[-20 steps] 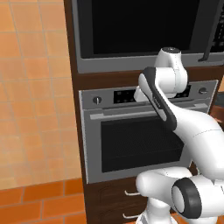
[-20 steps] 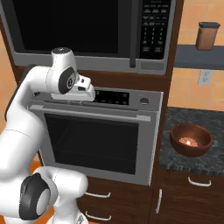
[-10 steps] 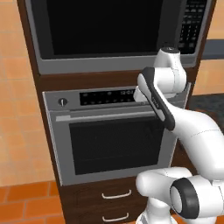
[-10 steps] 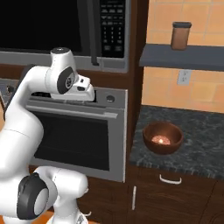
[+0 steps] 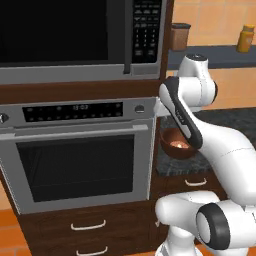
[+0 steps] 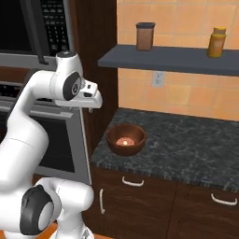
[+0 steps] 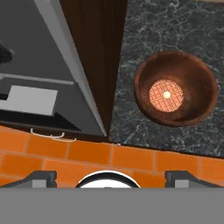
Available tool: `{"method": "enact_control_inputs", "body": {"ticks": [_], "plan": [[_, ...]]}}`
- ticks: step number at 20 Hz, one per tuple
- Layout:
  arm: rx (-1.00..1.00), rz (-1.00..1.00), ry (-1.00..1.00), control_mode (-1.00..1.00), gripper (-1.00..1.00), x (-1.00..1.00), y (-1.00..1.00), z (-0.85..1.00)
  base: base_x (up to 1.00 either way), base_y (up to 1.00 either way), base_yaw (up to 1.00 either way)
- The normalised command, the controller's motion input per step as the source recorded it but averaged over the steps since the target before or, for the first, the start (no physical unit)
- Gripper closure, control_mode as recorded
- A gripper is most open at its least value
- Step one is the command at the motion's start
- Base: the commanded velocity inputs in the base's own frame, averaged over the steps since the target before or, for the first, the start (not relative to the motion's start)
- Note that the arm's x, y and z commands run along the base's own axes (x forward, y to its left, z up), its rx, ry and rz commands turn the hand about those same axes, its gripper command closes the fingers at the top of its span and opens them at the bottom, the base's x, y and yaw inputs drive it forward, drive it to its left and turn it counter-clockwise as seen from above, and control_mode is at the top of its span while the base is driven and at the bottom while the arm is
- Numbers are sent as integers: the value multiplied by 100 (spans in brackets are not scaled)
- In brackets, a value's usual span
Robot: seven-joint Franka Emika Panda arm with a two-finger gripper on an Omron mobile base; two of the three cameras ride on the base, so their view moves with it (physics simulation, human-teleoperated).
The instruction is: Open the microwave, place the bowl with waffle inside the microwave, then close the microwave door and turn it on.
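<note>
Dark stone counter (image 6: 186,140) carries the bowl with waffle (image 6: 126,139) to one side of the open end effector (image 6: 93,103).

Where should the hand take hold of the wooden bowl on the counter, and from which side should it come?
Probably the rim of the bowl, from above. It sits upright and open on the dark counter, with thin sloping walls; one finger could go inside, clear of the waffle at the centre, the other outside. The hand is open, to one side of the bowl.

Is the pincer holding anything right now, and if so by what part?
Nothing is held. The pincer is open, its tips spread wide with only floor between them. The bowl with the waffle sits apart on the counter.
</note>
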Motion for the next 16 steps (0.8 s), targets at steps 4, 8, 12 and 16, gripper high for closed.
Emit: {"method": "enact_control_inputs", "body": {"ticks": [4, 8, 12, 16], "plan": [[0, 0, 0, 100, -100, 0, 0, 0, 36, -2, 30], [0, 0, 0, 100, -100, 0, 0, 0, 55, -16, 35], [0, 0, 0, 100, -100, 0, 0, 0, 60, -27, 25], [0, 0, 0, 100, -100, 0, 0, 0, 32, -33, 16]]}}
